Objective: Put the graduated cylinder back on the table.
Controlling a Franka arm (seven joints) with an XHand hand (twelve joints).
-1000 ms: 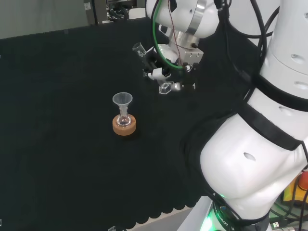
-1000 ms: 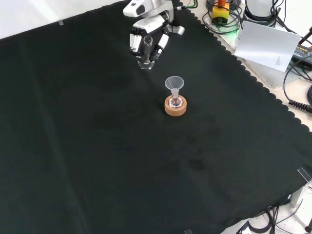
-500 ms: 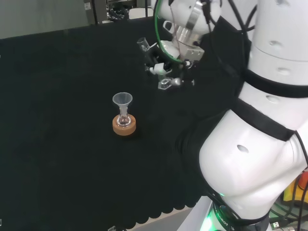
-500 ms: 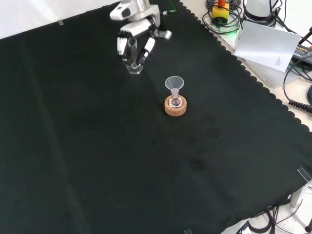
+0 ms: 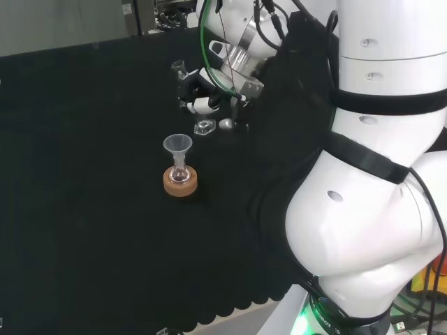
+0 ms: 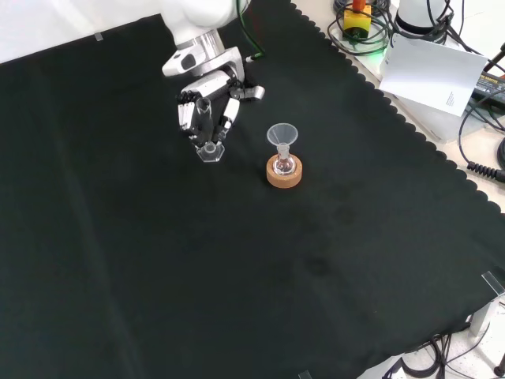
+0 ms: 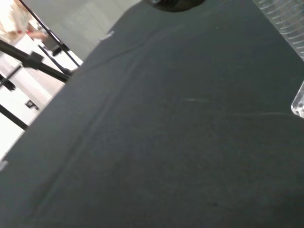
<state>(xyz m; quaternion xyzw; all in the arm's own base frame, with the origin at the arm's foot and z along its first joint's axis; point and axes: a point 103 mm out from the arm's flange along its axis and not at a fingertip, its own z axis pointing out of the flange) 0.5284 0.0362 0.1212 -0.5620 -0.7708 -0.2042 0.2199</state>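
1. Head view: hand (image 5: 209, 94) curled round the graduated cylinder (image 5: 183, 82), beyond and just right of the flask with funnel (image 5: 177, 155) on its cork ring (image 5: 180, 182). Cylinder tilted, open mouth up and away from the flask, clear hexagonal foot (image 5: 204, 126) at the lower end, with black cloth (image 5: 84, 209) around it. Kept clear of the flask, presumably so setting down disturbs nothing.
2. Front view: fingers (image 6: 189, 110) wrapped round the cylinder's tube, to the left of the flask and slightly farther off. Foot (image 6: 210, 151) close to or touching the cloth; impossible to tell which. Held near the middle of the tube, probably to steady a tall, narrow piece until the foot sits flat.
3. Wrist view: edge of ribbed clear plastic (image 7: 289, 28), likely the cylinder, over bare black cloth. Judged as still being set down; levelling and release not yet done.
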